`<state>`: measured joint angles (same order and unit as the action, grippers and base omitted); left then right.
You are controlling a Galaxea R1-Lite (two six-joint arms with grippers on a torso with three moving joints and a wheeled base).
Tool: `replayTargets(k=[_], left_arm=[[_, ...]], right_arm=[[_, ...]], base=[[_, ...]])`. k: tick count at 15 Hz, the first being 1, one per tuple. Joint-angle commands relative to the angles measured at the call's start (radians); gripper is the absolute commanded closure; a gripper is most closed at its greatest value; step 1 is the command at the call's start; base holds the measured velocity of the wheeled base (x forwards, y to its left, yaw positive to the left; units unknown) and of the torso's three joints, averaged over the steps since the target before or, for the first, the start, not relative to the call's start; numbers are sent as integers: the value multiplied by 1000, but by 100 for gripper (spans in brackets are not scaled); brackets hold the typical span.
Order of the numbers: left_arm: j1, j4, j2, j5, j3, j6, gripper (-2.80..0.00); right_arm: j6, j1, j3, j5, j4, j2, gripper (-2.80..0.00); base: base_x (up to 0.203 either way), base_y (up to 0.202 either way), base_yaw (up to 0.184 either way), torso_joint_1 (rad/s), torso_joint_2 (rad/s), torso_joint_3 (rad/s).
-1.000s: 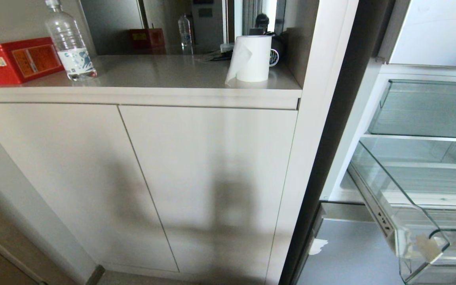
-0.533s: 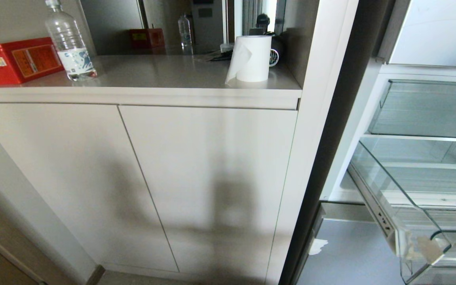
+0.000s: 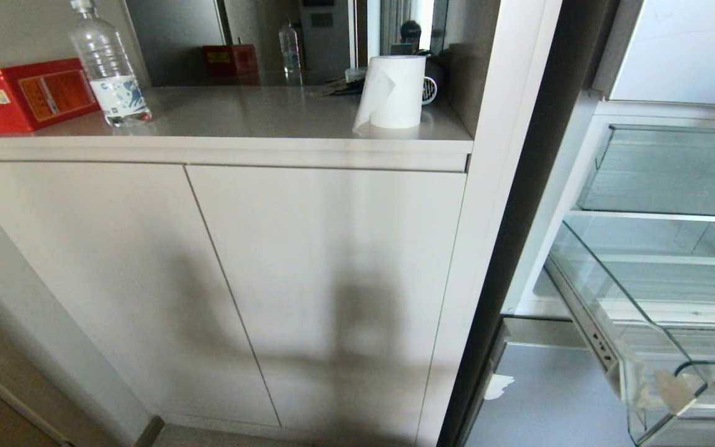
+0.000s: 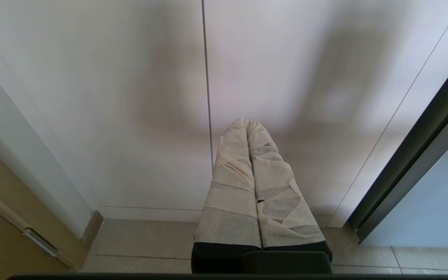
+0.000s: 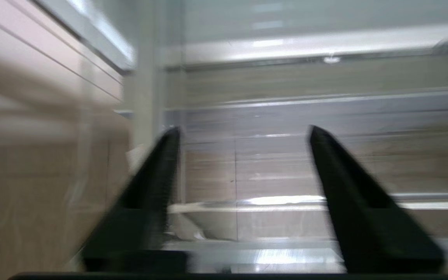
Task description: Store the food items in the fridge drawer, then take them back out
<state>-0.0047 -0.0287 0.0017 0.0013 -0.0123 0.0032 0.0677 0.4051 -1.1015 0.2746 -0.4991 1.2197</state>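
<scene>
Drawer pulled out of the fridge, front lip toward the robot.

The drawer (image 3: 655, 323) runs lengthwise out from the fridge (image 3: 674, 62); right gripper (image 5: 243, 132) above it, jaws apart, seemingly empty; left gripper (image 4: 248, 123) jaws closed, empty.

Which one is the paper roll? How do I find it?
Look at the beige countertop above the cabinet doors. At its right end, near the tall side panel, stands the paper roll. It is the only white thing there; the bottle and red box sit far left.
</scene>
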Motion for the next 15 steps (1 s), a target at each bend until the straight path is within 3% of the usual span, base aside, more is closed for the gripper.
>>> replayTargets(k=[1,4,7,8,11,13,15], left_arm=[[0,0,0,0,0,0,0],[0,0,0,0,0,0,0],[0,0,0,0,0,0,0],[0,0,0,0,0,0,0],[0,0,0,0,0,0,0],[0,0,0,0,0,0,0],[0,0,0,0,0,0,0]], right_arm=[[-4,-1,18,19,-1,-129,0],[-62,-2,85,77,-1,-321,0],[-105,-23,232,73,6,-528,0],[-109,-66,288,39,22,-574,0],[-76,-273,563,-197,220,-793,0],[35,-325,777,-282,442,-915,0],[104,-353,973,-317,603,-974,0]], base=[[0,0,0,0,0,0],[0,0,0,0,0,0],[0,0,0,0,0,0],[0,0,0,0,0,0],[0,0,0,0,0,0],[0,0,0,0,0,0],[0,0,0,0,0,0]])
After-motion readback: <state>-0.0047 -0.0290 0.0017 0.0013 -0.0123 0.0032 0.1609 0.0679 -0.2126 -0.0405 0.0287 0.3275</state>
